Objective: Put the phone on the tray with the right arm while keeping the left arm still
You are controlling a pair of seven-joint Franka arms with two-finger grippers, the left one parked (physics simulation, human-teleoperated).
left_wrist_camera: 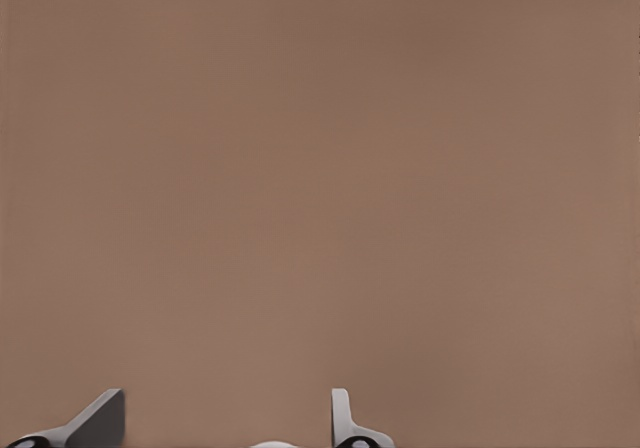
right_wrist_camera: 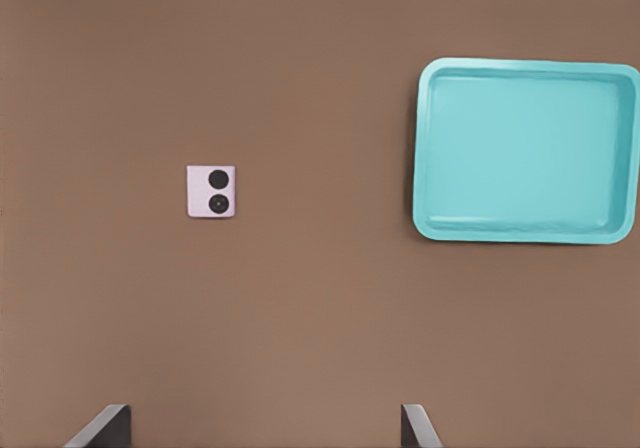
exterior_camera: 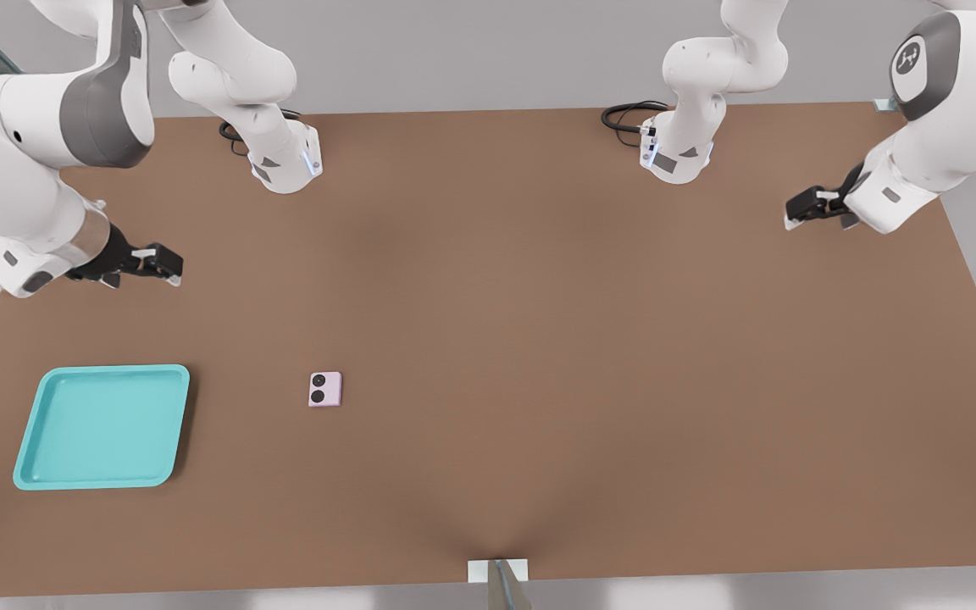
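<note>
Since nothing is grasped yet, phone (exterior_camera: 325, 389) lies flat beside tray (exterior_camera: 102, 427).
Gripper (exterior_camera: 168, 264) hovers beyond tray, jaws apparently spread, empty, poised to reach.

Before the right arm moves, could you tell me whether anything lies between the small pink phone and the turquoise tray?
Nothing visible does: only bare brown table separates the pink phone from the turquoise tray. The open gripper hovers clear of both.

I find no words or numbers to read; the only sign is a small white logo (exterior_camera: 907, 58) on the other arm's grey cap (exterior_camera: 922, 63).
</note>
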